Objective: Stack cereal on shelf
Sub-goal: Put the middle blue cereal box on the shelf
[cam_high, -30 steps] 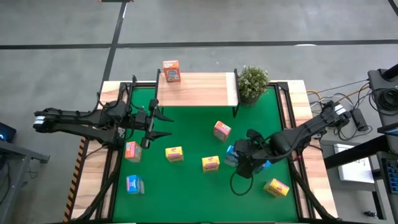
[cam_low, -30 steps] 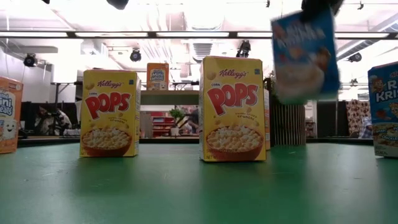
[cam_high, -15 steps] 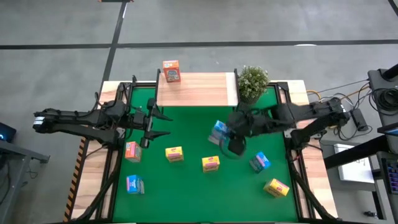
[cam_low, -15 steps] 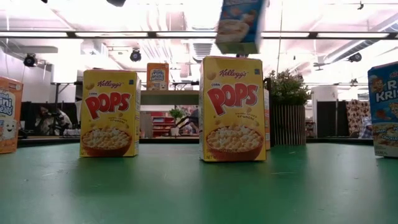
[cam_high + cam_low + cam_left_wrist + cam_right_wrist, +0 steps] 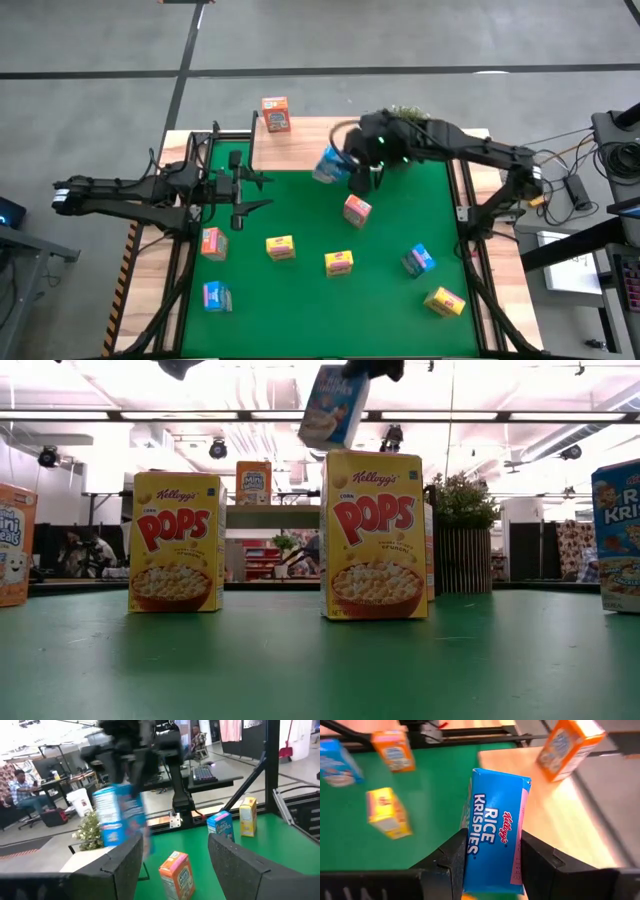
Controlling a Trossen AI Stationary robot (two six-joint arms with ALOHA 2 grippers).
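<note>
My right gripper (image 5: 352,170) is shut on a blue cereal box (image 5: 331,165), which it holds in the air over the front edge of the light-wood shelf (image 5: 315,145). One orange-pink box (image 5: 275,113) stands on the shelf's far left corner. Several more boxes stand on the green mat: orange-pink (image 5: 357,210), yellow (image 5: 281,247), yellow (image 5: 339,263), blue (image 5: 418,260). My left gripper (image 5: 250,190) waits open at the mat's left and points toward the held box (image 5: 117,815). My right gripper pinches the blue box between its two fingers (image 5: 452,855), on two opposite faces near one end (image 5: 492,870). A narrow printed side faces the wrist camera. The fingers slant down from the table's right. The box (image 5: 333,405) hangs tilted below them, clear of mat and shelf.
A potted plant (image 5: 462,500) stands at the shelf's right end, partly under my right arm. More boxes stand at the mat's near left (image 5: 217,296), left (image 5: 212,242) and near right (image 5: 444,301). The mat's middle far part is bare.
My right gripper has swung up and away from the mat's near right, toward the far edge and left, carrying the blue box to the shelf's front edge. Its wrist has rolled, and the box has gone from upright to tilted.
</note>
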